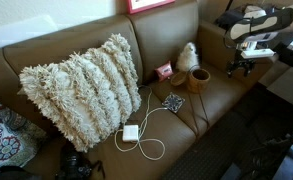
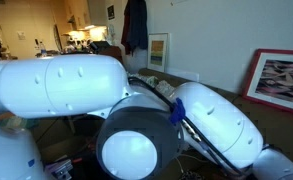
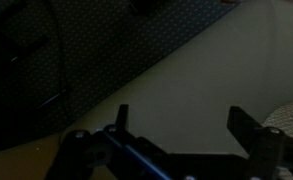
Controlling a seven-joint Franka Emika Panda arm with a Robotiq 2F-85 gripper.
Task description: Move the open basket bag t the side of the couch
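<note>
- The gripper (image 3: 181, 125) is seen in the wrist view with its two fingers (image 3: 241, 122) spread wide apart; nothing is held between them.
- The open basket bag (image 1: 198, 80) is found on the seat of the couch (image 1: 46, 60), clear of the gripper and untouched by it, off to the gripper's side towards the pillow (image 1: 81, 92).
- The basket is stood upright: its long axis is vertical and its round mouth is turned upward.
- A cream fuzzy cone (image 1: 188, 55) is set just behind the basket, and a small pink box (image 1: 164, 71) lies farther from the gripper.
- The arm (image 1: 261, 22) is held above the couch's end.
- In an exterior view, most is blocked by the arm's white joints (image 2: 126, 150).
</note>
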